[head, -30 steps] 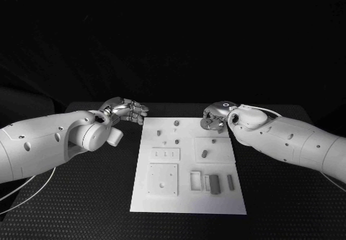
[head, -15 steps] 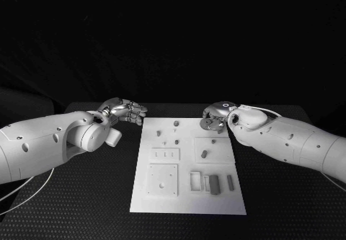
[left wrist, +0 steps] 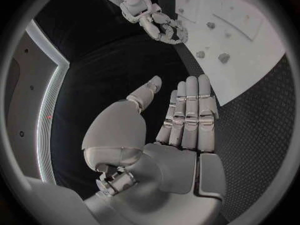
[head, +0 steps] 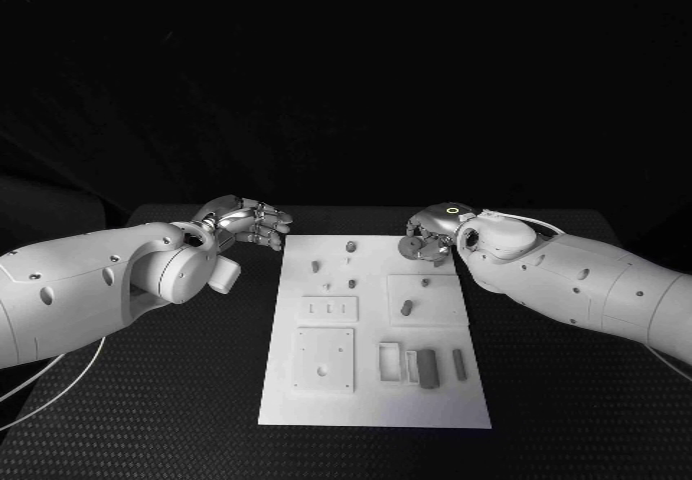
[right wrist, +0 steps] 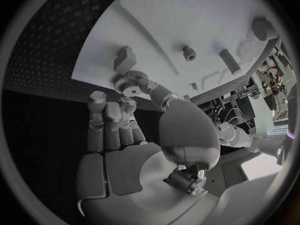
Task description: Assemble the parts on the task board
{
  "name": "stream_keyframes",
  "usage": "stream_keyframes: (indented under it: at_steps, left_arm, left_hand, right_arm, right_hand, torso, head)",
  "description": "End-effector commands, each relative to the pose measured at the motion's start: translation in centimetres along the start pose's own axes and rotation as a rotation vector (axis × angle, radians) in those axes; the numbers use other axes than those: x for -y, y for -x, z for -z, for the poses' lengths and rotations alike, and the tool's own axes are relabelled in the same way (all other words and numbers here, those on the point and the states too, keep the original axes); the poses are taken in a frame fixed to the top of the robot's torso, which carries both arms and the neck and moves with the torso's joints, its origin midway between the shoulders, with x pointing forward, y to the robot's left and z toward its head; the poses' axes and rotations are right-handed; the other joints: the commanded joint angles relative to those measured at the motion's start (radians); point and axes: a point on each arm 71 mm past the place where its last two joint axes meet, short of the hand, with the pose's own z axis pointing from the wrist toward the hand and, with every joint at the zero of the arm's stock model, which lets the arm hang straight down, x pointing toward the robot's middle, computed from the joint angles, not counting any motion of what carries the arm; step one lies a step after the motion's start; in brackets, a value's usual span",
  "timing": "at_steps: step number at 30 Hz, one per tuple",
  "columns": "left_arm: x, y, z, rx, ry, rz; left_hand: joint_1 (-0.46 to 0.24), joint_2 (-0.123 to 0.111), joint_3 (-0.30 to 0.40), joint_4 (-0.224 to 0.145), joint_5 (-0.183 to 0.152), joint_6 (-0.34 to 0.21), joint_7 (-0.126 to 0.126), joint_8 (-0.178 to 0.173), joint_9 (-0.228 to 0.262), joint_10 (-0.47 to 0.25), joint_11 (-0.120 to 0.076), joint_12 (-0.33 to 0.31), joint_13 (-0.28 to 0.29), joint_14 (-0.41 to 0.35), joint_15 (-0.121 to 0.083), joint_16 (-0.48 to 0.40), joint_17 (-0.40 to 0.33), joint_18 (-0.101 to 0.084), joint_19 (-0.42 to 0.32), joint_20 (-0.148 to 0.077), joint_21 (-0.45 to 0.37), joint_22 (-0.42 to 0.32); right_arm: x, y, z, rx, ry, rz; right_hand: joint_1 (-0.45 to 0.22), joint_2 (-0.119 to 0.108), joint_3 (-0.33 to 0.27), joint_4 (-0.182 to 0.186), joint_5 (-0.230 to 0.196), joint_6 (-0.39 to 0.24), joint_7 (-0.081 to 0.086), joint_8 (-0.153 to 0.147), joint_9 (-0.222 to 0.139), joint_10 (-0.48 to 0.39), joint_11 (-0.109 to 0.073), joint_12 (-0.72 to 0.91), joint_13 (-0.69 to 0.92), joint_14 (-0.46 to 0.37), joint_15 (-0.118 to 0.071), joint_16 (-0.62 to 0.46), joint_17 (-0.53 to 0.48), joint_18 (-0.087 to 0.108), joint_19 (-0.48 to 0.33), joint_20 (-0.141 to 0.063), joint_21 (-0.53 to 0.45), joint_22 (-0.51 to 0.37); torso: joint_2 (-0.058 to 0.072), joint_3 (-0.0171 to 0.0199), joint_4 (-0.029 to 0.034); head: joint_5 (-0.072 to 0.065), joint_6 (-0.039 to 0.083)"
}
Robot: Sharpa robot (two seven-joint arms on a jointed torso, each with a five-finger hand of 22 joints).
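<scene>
Gear (right wrist: pixel 130 81), a small toothed part, lies at the fingertips of the right hand (head: pixel 430 236) near the far right corner of the task board (head: pixel 372 400), not yet gripped, so the step in hand looks like getting a grip on it; the next move calls for lining it up over a peg and lowering it squarely. Its teeth show in the right wrist view, while the head view gives only a small round shape. The left hand (left wrist: pixel 181 120) hovers off the board's far left corner above the tabletop (head: pixel 173 400), fingers straight and together, holding nothing.
</scene>
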Motion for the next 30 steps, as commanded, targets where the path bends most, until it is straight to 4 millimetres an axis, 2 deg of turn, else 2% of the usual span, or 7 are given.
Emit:
stream_keyframes:
  at_steps: [1, 9, 15, 20, 30]
  left_arm:
    - [0.13, -0.20, -0.03, -0.018, -0.007, 0.004]
    - [0.15, -0.27, -0.08, -0.020, -0.007, 0.004]
    - [0.11, -0.15, -0.05, -0.018, -0.006, 0.004]
    - [0.11, -0.14, -0.03, -0.018, -0.007, 0.004]
    - [0.07, -0.01, -0.01, -0.015, -0.006, 0.004]
  left_hand:
    - [-0.004, 0.001, -0.004, -0.001, -0.001, -0.004, 0.001, -0.006, 0.001, -0.007, 0.001, -0.005, 0.002, -0.005, -0.001, -0.005, 0.001, 0.011, 0.001, -0.008, -0.004, 0.001]
    - [-0.004, 0.001, -0.004, -0.001, -0.001, -0.004, 0.001, -0.006, 0.002, -0.007, 0.001, -0.005, 0.002, -0.005, -0.001, -0.005, 0.002, 0.011, 0.001, -0.008, -0.005, 0.002]
    - [-0.004, 0.002, -0.004, -0.001, -0.001, -0.004, 0.001, -0.006, 0.002, -0.007, 0.001, -0.005, 0.003, -0.005, -0.001, -0.005, 0.002, 0.011, 0.001, -0.008, -0.005, 0.002]
    - [-0.004, 0.002, -0.004, -0.001, -0.001, -0.003, 0.001, -0.006, 0.002, -0.006, 0.001, -0.005, 0.003, -0.004, -0.001, -0.006, 0.002, 0.011, 0.001, -0.008, -0.005, 0.002]
    - [-0.004, 0.002, -0.003, -0.001, -0.001, -0.003, 0.001, -0.006, 0.003, -0.006, 0.000, -0.005, 0.004, -0.004, -0.001, -0.006, 0.003, 0.011, 0.001, -0.008, -0.006, 0.002]
  right_arm:
    - [0.10, -0.28, 0.07, -0.007, -0.010, 0.018]
    - [-0.24, -0.39, -0.02, -0.014, -0.002, 0.016]
    - [0.09, -0.58, 0.02, -0.016, -0.017, 0.050]
    - [0.24, -0.59, 0.08, -0.005, -0.017, 0.065]
    - [-0.07, -0.11, 0.06, 0.060, -0.006, 0.114]
  right_hand:
    - [0.001, -0.001, 0.003, 0.005, 0.000, 0.022, 0.014, 0.004, 0.001, -0.004, 0.006, 0.007, -0.002, 0.003, 0.005, 0.006, 0.001, 0.048, 0.001, -0.001, -0.003, 0.016]
    - [0.002, 0.009, 0.002, 0.004, 0.000, 0.051, 0.011, 0.020, 0.008, -0.001, 0.003, 0.017, -0.009, 0.012, 0.003, 0.011, 0.007, 0.048, 0.004, -0.002, 0.000, 0.017]
    - [0.010, 0.030, 0.001, -0.005, 0.000, 0.123, -0.012, 0.064, 0.039, 0.007, -0.019, 0.028, -0.024, 0.025, -0.016, 0.014, 0.013, 0.048, 0.007, -0.005, 0.003, 0.017]
    - [0.016, 0.034, -0.001, -0.006, 0.001, 0.150, -0.025, 0.084, 0.065, 0.011, -0.031, 0.031, -0.035, 0.030, -0.027, 0.014, 0.014, 0.048, 0.007, -0.006, 0.004, 0.017]
    - [0.015, 0.033, -0.002, -0.004, 0.000, 0.159, -0.030, 0.092, 0.082, 0.013, -0.036, 0.032, -0.043, 0.030, -0.032, 0.013, 0.010, 0.048, 0.009, -0.007, 0.004, 0.017]
  torso:
    - [0.000, -0.0001, 0.0006]
    - [0.000, -0.0001, 0.0014]
    - [0.001, 0.0001, 0.0015]
    - [0.000, 0.0001, 0.0004]
    - [0.000, 0.0003, 0.0013]
  head:
    - [-0.002, 0.001]
    - [-0.004, 0.001]
    - [-0.005, -0.002]
    - [-0.007, -0.004]
    - [-0.009, -0.004]
